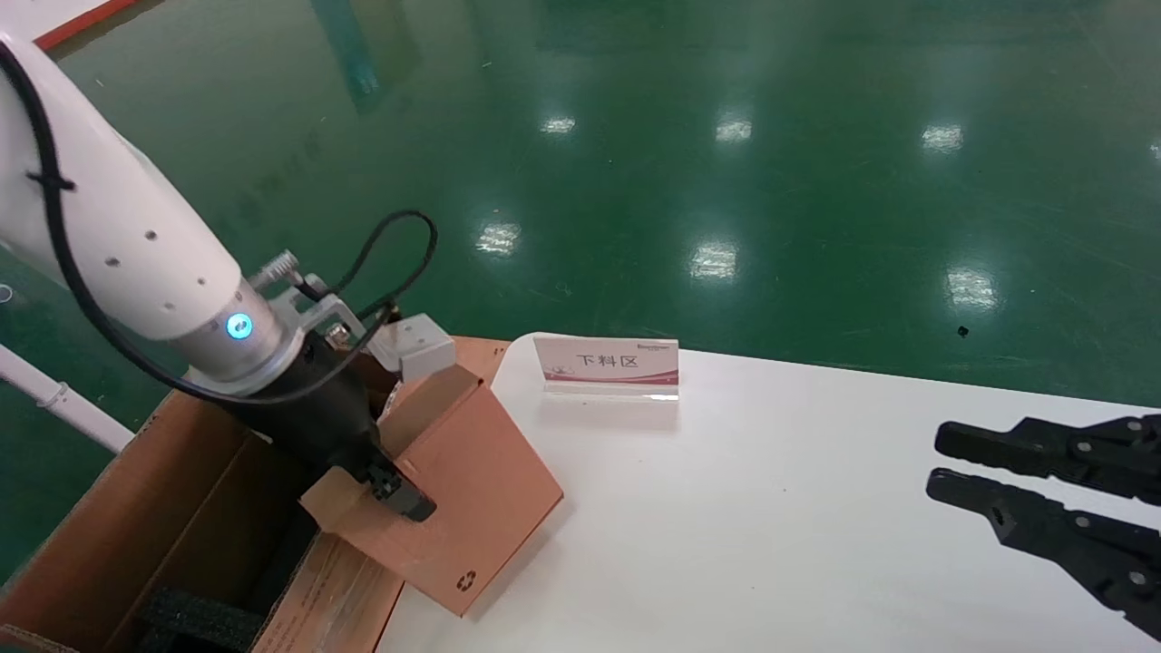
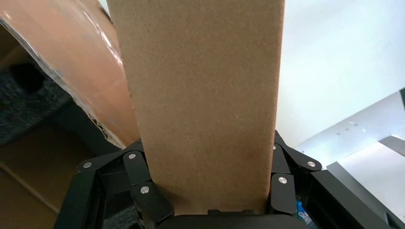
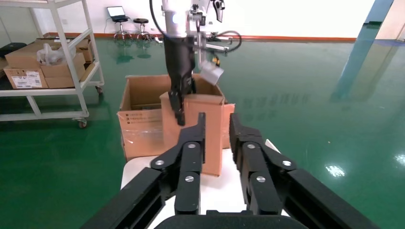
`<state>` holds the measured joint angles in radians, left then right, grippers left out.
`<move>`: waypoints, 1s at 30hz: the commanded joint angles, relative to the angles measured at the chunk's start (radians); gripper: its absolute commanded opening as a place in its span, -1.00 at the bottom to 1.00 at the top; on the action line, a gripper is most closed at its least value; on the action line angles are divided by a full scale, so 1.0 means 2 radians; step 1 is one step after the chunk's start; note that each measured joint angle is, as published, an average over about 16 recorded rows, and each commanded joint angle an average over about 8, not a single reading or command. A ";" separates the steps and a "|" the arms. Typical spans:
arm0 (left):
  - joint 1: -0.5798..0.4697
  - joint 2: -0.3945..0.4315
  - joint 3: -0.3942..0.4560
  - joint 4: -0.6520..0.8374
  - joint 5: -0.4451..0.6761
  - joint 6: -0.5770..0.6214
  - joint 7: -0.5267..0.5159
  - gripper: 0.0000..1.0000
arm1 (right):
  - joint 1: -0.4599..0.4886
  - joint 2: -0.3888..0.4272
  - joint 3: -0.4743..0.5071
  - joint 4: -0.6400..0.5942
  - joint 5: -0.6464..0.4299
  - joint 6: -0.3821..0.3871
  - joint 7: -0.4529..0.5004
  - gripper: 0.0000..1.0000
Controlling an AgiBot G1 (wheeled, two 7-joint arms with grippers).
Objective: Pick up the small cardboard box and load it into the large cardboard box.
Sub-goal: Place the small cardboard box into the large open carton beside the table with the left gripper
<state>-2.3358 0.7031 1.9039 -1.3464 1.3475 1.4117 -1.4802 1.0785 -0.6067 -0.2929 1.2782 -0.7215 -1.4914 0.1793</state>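
My left gripper (image 1: pixel 399 490) is shut on the small cardboard box (image 1: pixel 472 481). It holds the box tilted over the seam between the white table (image 1: pixel 771 526) and the large cardboard box (image 1: pixel 136 508). The recycling mark sits at the small box's lowest corner, close to the table edge; I cannot tell whether that corner touches. In the left wrist view the small box (image 2: pixel 200 86) fills the space between the fingers (image 2: pixel 143 191). The carton's taped flap (image 1: pixel 317 589) and black foam (image 1: pixel 195 621) show beneath. My right gripper (image 1: pixel 934 462) hovers partly closed and empty at the table's right side.
A small sign stand (image 1: pixel 609 365) is at the table's far edge. Green floor surrounds the table. The right wrist view shows my own partly closed gripper (image 3: pixel 217 124), the large carton (image 3: pixel 141 124) behind the small box (image 3: pixel 213 107), and a white shelf cart (image 3: pixel 47 62) with boxes beyond.
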 commanded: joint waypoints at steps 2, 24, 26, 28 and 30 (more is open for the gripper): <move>-0.021 -0.002 -0.007 -0.003 -0.001 0.009 -0.001 -1.00 | 0.000 0.000 0.000 0.000 0.000 0.000 0.000 -1.00; -0.270 -0.062 0.046 0.004 0.048 0.095 -0.018 -1.00 | 0.000 0.000 -0.001 0.000 0.000 0.000 0.000 -1.00; -0.274 -0.052 0.082 0.006 0.052 0.096 -0.023 -1.00 | 0.000 0.000 -0.001 0.000 0.001 0.000 0.000 -1.00; -0.276 -0.044 0.118 0.008 0.051 0.096 -0.027 -1.00 | 0.000 0.000 -0.001 0.000 0.001 0.000 0.000 -1.00; -0.277 -0.040 0.152 0.010 0.046 0.095 -0.031 -1.00 | 0.000 0.000 -0.001 0.000 0.001 0.000 0.000 -1.00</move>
<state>-2.8798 0.6120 2.1955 -1.3262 1.4332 1.5970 -1.5370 1.0789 -0.6061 -0.2946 1.2781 -0.7204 -1.4908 0.1785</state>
